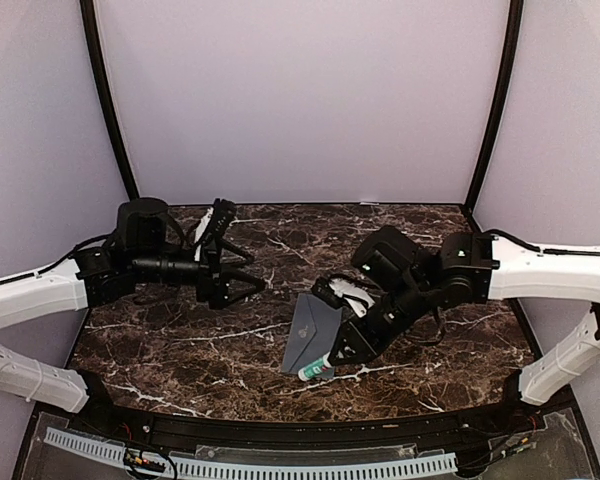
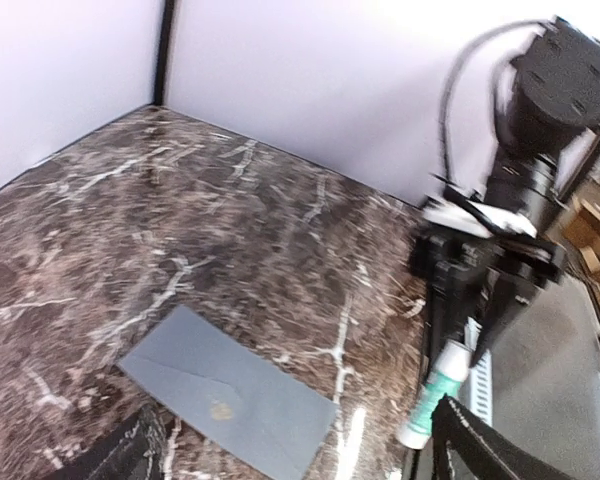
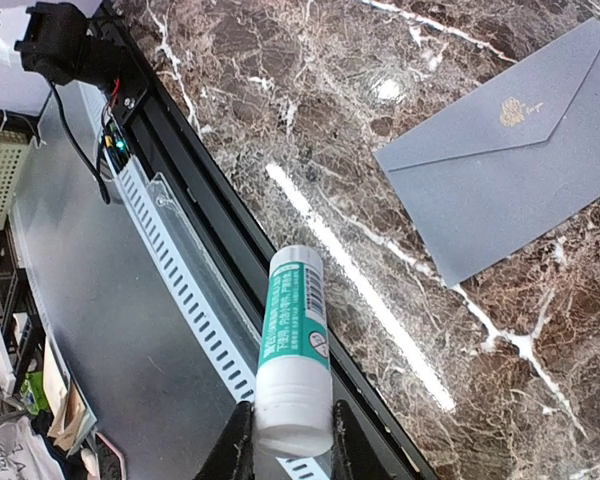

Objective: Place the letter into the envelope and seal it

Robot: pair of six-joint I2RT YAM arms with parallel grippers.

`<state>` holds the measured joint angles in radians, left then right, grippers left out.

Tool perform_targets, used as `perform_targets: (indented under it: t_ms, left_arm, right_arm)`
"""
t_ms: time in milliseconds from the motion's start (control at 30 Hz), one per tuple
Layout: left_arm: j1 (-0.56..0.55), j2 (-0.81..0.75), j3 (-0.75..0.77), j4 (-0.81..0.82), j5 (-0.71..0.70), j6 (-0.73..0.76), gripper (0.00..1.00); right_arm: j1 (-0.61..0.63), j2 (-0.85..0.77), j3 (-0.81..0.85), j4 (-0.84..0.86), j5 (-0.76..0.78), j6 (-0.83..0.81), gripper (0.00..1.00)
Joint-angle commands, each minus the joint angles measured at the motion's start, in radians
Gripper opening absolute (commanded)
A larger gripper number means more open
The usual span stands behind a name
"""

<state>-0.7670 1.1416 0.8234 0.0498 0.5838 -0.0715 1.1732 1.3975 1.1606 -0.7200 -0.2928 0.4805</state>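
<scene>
Two fingers [image 3: 230,450] of the right gripper [image 3: 290,440] clamp a glue stick [image 3: 293,340] by its white end. Only the right wrist view shows the barcode on the stick's green label. The envelope [image 3: 510,200] lies flat on the table [image 3: 310,100], flap and emblem up, near the stick. The left gripper [image 1: 258,272] hovers well apart from it. The left wrist view shows that gripper's fingers [image 2: 480,445] spread wide.

On my feed both arms wear the same livery: smooth white shells on the long links of the left arm [image 1: 35,295] and the right arm [image 1: 555,272], with round black motor housings at the joints. Thin black cables [image 1: 510,238] loop beside the elbows. The left claw [image 1: 252,276] and right claw [image 1: 332,358] are matte black, with slim fingers [image 3: 236,445]. A small white piece shows on the right wrist.
</scene>
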Motion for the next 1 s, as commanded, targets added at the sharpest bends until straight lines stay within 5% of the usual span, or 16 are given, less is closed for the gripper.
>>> perform_targets:
  t_ms: [0, 233, 967]
  left_arm:
    - [0.126, -0.051, -0.010, 0.015, -0.204, -0.111, 0.94]
    - [0.272, -0.061, 0.002, -0.044, -0.313, -0.186, 0.96]
    - [0.278, -0.045, -0.001, -0.071, -0.281, -0.210, 0.96]
  right_arm:
    - [0.042, 0.054, 0.092, -0.189, 0.052, -0.033, 0.12]
    - [0.085, 0.183, 0.179, -0.308, 0.103, -0.041, 0.11]
    - [0.099, 0.402, 0.317, -0.394, 0.171, -0.072, 0.17]
